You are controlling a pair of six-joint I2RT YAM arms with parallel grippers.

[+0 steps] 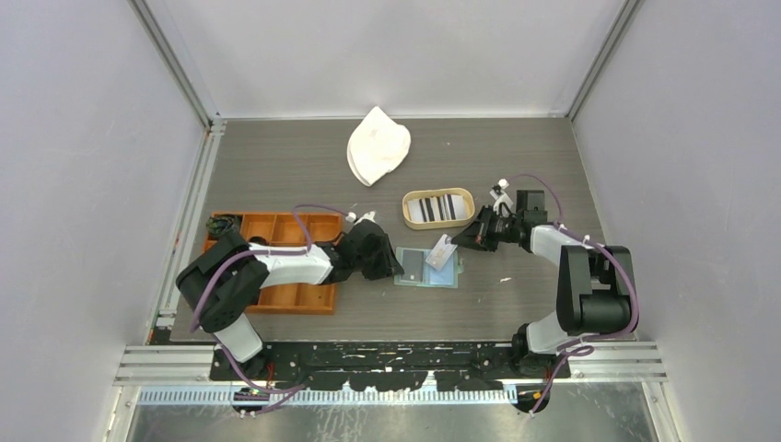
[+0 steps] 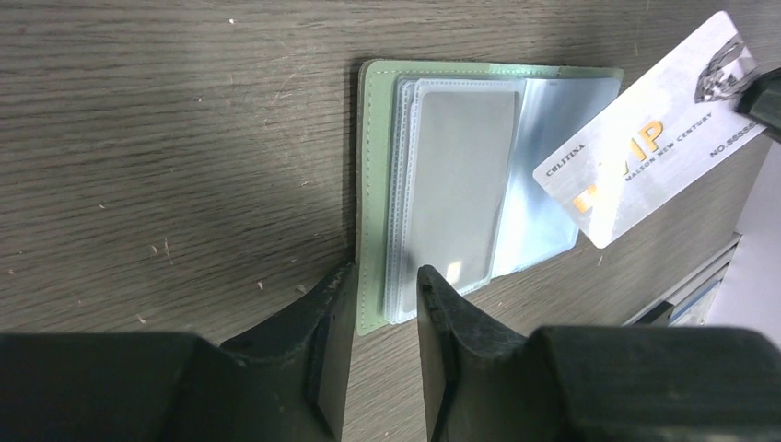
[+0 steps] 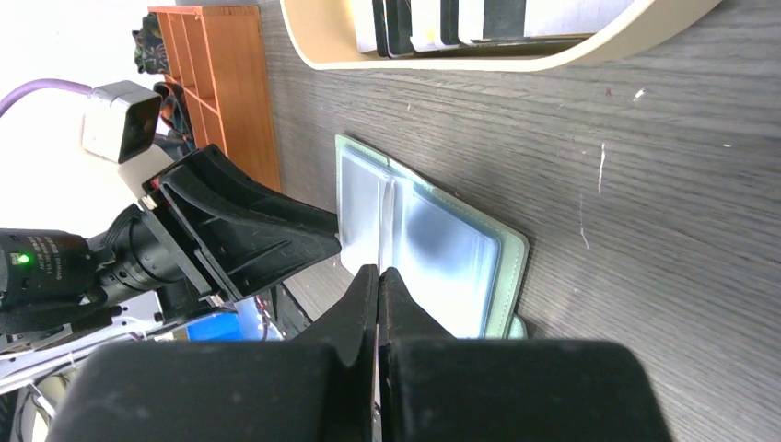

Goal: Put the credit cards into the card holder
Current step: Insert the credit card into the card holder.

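Hovering over the right leaf of the open card holder [image 2: 442, 175], the silver card [image 2: 645, 129] is hanging in the right claw [image 3: 378, 273], whose fingers are pressing flat together on 1 short end of it. The holder is lying spread on the table [image 1: 516, 166] between the 2 arms, its spine running away from the left claw [image 2: 385, 278]. That claw is standing partly spread at the holder's near left corner, 1 finger on the wood just beside the green cover and the other over the stack of clear pockets, so the cover's edge is sitting in the gap. Whether either finger is touching it, I cannot tell.

The coming move is turning on angle. The card's long axis is slanting diagonally across the holder, with its free corner pointing down toward the clear pocket. The right arm is carrying it from the holder's right side. In my judgement the card is needing to be squared to the pocket mouth before sliding in. The other cards [image 1: 437, 208] are waiting in the wooden tray [image 1: 406, 210], beyond the holder.
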